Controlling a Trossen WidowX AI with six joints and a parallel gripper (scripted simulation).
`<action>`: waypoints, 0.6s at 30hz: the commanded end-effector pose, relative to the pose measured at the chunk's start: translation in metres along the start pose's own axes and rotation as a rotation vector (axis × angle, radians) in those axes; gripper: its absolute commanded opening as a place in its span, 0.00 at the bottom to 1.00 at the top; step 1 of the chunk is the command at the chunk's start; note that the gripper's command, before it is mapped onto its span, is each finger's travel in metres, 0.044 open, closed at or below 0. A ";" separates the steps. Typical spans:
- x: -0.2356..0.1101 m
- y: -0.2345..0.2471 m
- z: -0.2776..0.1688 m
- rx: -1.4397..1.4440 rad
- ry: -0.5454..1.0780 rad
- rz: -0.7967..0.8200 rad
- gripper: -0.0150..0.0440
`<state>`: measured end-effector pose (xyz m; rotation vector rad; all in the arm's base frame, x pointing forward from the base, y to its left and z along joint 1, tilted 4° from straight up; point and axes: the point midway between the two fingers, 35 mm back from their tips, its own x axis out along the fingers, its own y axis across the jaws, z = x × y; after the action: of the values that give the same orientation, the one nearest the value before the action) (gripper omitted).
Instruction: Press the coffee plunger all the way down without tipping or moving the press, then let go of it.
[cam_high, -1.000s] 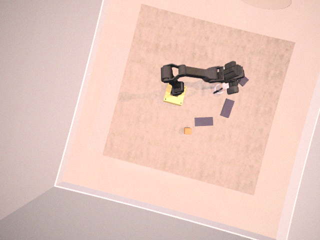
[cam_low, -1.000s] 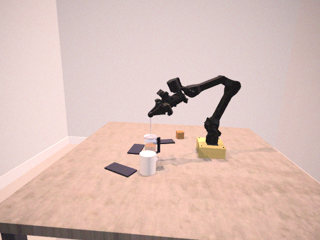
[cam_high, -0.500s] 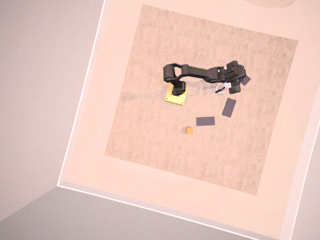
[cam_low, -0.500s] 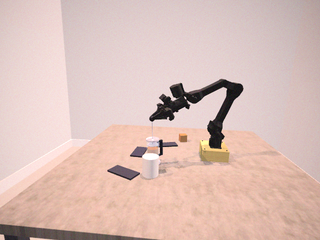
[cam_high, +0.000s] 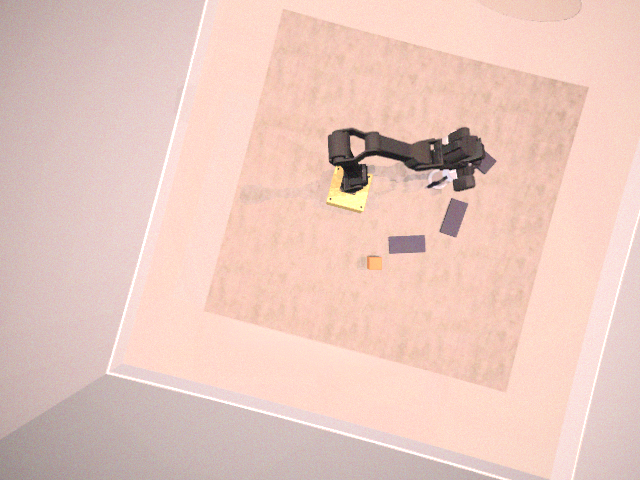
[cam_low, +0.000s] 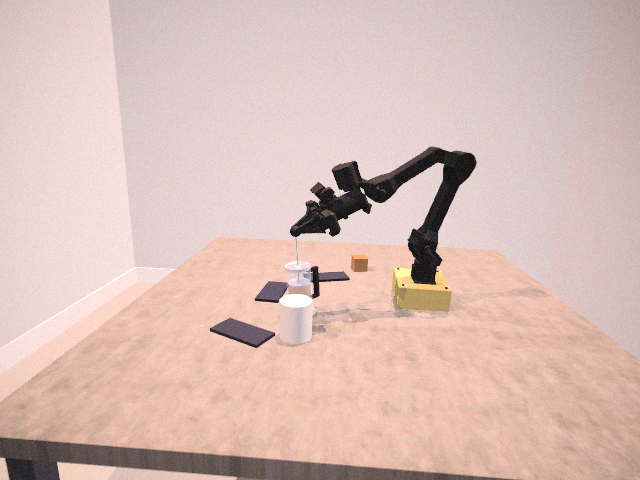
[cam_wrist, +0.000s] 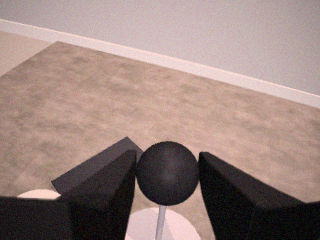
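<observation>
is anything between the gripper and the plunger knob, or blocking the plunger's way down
Nothing visible does. The gripper is shut on the plunger knob, and only the thin rod runs from the knob to the press lid.

arm (cam_low: 439, 201): matte black, boxy links | base plate (cam_low: 444, 299): yellow, dark corner screws | tool (cam_wrist: 167, 200): black wedge fingers

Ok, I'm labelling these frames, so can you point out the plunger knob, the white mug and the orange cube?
Knob (cam_wrist: 167, 172): wrist view, middle of the dark ball, clamped between the pincer fingers.
Mug (cam_low: 295, 320): exterior view, front of its white wall.
Cube (cam_high: 374, 262): top view, middle of its top face.
</observation>
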<state>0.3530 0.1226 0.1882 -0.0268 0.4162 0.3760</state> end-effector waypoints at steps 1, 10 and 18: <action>0.010 -0.001 -0.034 0.012 0.085 -0.002 0.47; 0.018 0.000 -0.046 0.012 0.085 -0.002 0.47; 0.027 0.000 -0.055 0.012 0.084 -0.002 0.47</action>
<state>0.3614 0.1278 0.1625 -0.0257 0.4048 0.3755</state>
